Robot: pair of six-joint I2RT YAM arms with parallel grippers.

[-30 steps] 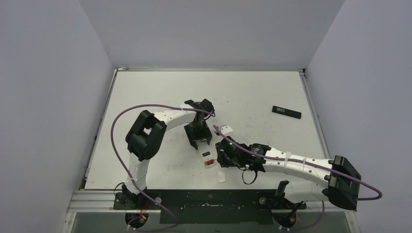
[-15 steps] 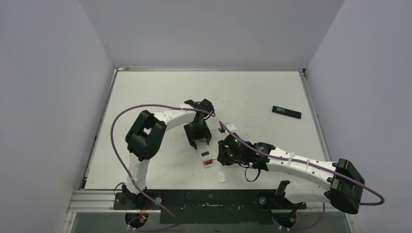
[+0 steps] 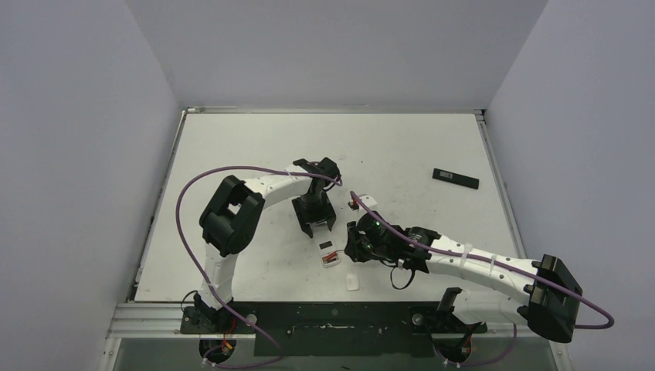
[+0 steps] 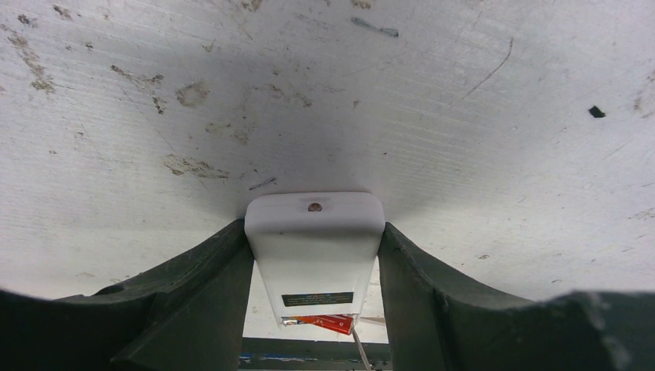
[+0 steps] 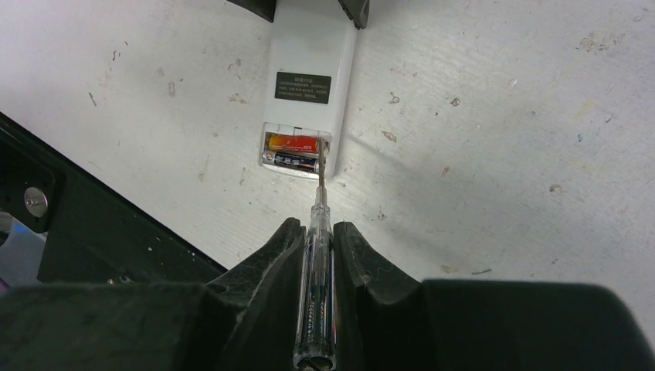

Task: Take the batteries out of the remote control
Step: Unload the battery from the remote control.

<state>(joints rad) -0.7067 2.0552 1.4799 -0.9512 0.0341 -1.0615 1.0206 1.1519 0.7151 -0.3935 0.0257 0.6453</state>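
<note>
From above, the left gripper (image 3: 318, 224) is clamped on the far end of a white remote control (image 3: 330, 255) lying mid-desk (image 3: 232, 154). The right gripper (image 3: 349, 249) sits just at 3 o'clock of the remote's near end, where a fleck of red shows in the open bay. A small white piece (image 3: 352, 282), likely the battery cover, lies at 5 o'clock of the remote. Another white piece (image 3: 364, 202) at 1 o'clock with a small reddish thing (image 3: 354, 205) beside it is part of the right arm's wrist. A black remote (image 3: 456, 178) lies well apart at 2 o'clock.

The left wrist camera shows its fingers (image 4: 216, 286) pressed on both long sides of the white body, pinning it flat. A reddish battery (image 4: 320, 322) peeks out at the 6 o'clock end.

The right wrist camera shows that gripper closed narrowly on a clear-handled screwdriver (image 5: 317, 270). The blade tip touches the 3 o'clock end of the bay. Inside lie two batteries side by side: a reddish one on the far side and a dark battery (image 5: 292, 160) on the near side, the reddish one tilted up at one end.

My judgement is that the cover is off and prying is just starting. Both cells in this remote are yet to be lifted out.
</note>
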